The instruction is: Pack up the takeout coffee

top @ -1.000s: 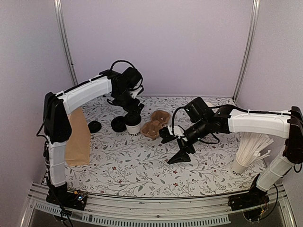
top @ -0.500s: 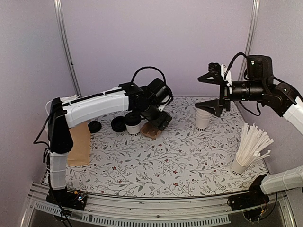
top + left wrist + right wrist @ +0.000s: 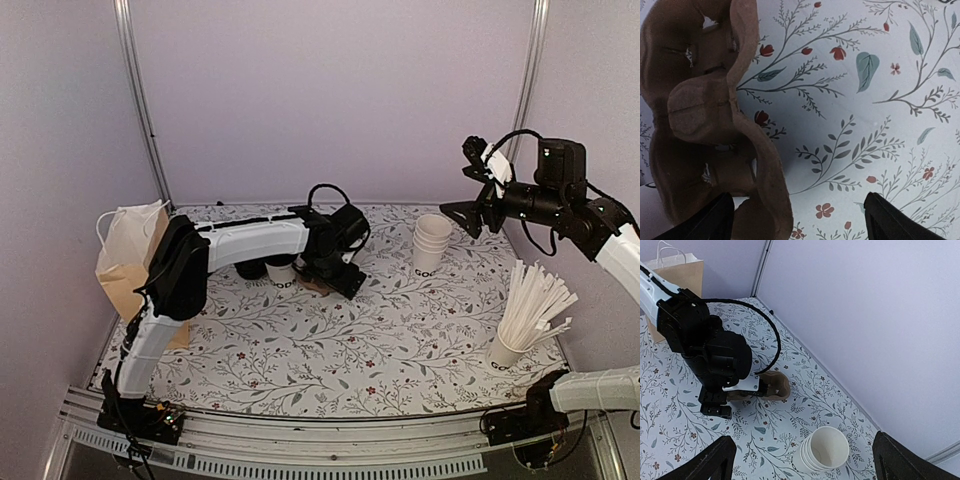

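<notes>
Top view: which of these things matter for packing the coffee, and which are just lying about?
For the job:
- takeout coffee cup, half hidden behind the left arm
- cardboard carrier
- probably the paper bag

Lying about:
- stack of lidless cups
- cup of white sticks

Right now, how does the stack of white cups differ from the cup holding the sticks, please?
The stack of cups is several nested, open and empty; the stick cup is single, crammed with white sticks. The stack stands farther back; the stick cup nearer the front. Both are white and upright.
</notes>
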`<control>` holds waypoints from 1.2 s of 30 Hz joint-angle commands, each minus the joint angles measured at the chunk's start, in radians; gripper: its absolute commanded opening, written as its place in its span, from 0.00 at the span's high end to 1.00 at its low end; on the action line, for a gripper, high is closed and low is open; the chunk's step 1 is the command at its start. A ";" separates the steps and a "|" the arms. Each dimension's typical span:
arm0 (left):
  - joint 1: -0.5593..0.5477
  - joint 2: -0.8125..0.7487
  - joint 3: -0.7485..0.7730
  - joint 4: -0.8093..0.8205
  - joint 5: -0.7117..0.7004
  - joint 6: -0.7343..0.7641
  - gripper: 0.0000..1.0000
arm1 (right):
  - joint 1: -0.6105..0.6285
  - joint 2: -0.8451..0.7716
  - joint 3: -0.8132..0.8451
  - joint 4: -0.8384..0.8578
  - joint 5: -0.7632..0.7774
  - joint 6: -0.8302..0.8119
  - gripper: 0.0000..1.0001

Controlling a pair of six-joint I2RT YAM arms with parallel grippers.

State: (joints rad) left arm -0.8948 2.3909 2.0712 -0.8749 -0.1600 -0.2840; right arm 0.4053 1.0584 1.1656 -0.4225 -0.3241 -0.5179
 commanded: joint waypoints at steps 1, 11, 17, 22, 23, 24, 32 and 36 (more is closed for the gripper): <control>0.012 0.008 0.009 0.052 0.053 0.008 0.08 | -0.003 -0.005 -0.003 0.033 -0.021 0.024 0.01; -0.016 -0.026 -0.054 0.058 0.223 0.077 0.09 | -0.003 0.008 -0.010 0.026 -0.056 0.017 0.01; -0.062 -0.082 -0.099 0.058 0.286 0.075 0.11 | -0.003 0.021 -0.006 0.024 -0.078 0.017 0.01; -0.120 -0.116 -0.094 0.068 0.386 0.069 0.11 | -0.003 0.027 -0.011 0.022 -0.092 0.016 0.01; -0.135 -0.121 -0.097 0.077 0.416 0.062 0.11 | -0.003 0.027 -0.012 0.022 -0.092 0.014 0.01; -0.144 -0.124 -0.098 0.086 0.441 0.058 0.11 | -0.003 0.026 -0.013 0.022 -0.090 0.013 0.01; -0.174 -0.210 -0.085 0.087 0.346 0.081 0.12 | -0.003 0.017 -0.013 0.021 -0.079 0.010 0.01; -0.103 -0.231 -0.099 0.044 0.070 0.001 0.18 | -0.005 0.017 -0.017 0.023 -0.084 0.010 0.01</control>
State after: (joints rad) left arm -1.0790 2.2238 1.9762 -0.8001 0.1658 -0.2260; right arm 0.4053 1.0821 1.1652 -0.4168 -0.3996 -0.5121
